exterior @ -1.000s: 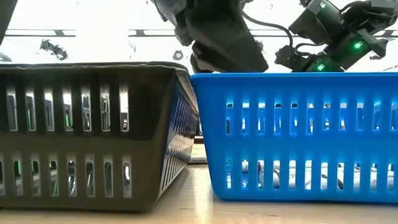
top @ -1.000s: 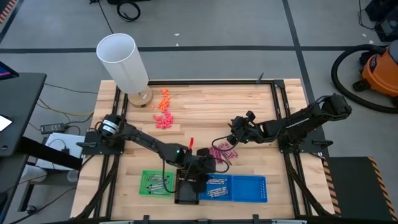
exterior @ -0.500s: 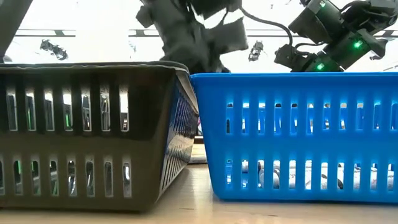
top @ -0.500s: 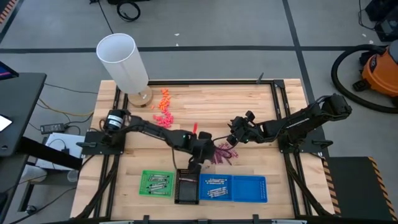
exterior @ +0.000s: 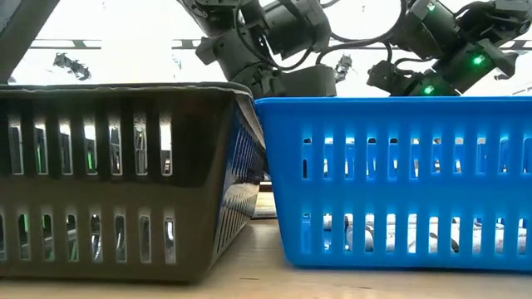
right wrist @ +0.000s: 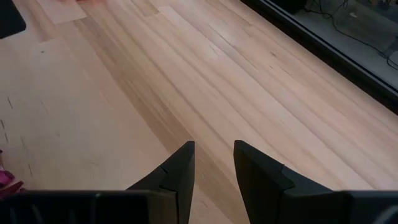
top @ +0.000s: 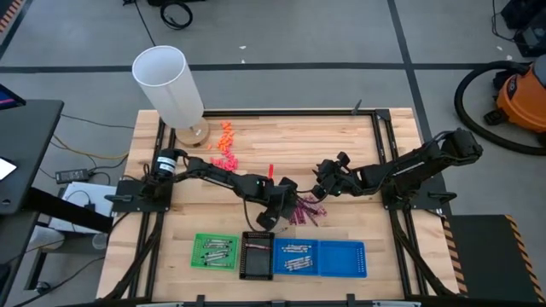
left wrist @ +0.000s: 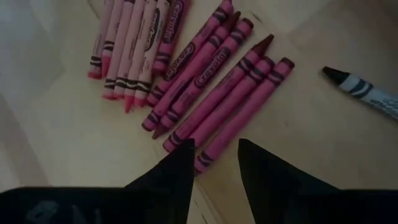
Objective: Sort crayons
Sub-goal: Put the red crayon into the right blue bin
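Note:
A pile of magenta crayons (left wrist: 205, 81) lies flat on the wooden table (top: 281, 141), right of its middle (top: 307, 213). One grey crayon (left wrist: 367, 90) lies beside the pile. My left gripper (left wrist: 216, 149) hovers open just over the near end of the pile (top: 288, 207), slanting down, with nothing between its fingers. My right gripper (right wrist: 214, 149) stands open over bare wood, just past the pile on its far right side (top: 319, 189). More crayons lie in the green tray (top: 198, 256), the black tray (top: 256, 266) and one blue tray (top: 350, 256).
The four trays stand side by side at the near edge; in the low view the black one (exterior: 125, 174) and a blue one (exterior: 399, 183) hide the table behind them. A white cylinder (top: 169, 85) stands far left, with orange and pink lumps (top: 223, 149) beside it.
My left gripper has gone from above the trays toward the table's far edge and a little right, down to the magenta pile, rolling its wrist on the way. Its fingers keep the same gap. My right gripper has kept still.

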Action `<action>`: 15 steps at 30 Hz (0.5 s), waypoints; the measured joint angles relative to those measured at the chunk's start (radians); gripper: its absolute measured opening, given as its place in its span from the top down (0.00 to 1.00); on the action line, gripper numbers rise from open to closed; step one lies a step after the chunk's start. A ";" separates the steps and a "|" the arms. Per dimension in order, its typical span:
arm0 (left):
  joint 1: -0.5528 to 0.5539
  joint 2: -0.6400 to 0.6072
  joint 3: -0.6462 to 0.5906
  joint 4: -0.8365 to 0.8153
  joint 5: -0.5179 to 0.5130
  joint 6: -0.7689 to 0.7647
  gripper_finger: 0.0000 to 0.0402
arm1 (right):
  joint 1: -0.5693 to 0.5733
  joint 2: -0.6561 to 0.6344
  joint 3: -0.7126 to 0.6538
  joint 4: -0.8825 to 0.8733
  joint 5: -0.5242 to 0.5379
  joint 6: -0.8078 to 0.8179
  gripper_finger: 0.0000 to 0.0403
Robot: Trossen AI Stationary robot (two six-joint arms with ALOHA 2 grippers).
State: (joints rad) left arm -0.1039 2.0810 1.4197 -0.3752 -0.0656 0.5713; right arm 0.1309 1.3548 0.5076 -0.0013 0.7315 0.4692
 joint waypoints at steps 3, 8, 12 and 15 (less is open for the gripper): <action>0.019 0.011 -0.001 -0.006 0.063 0.001 0.67 | 0.000 0.000 0.000 -0.002 -0.006 -0.001 0.70; 0.036 0.026 0.002 0.007 0.107 -0.004 0.67 | 0.001 0.000 0.000 -0.002 -0.013 -0.001 0.70; 0.040 0.025 0.002 -0.016 0.116 -0.003 0.67 | 0.001 0.000 0.000 -0.004 -0.013 -0.001 0.70; 0.038 0.024 0.004 -0.046 0.123 -0.002 0.68 | 0.001 0.000 0.000 -0.001 -0.013 -0.001 0.70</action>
State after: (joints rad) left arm -0.0660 2.1047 1.4232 -0.4210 0.0579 0.5697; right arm 0.1314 1.3548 0.5076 -0.0025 0.7185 0.4679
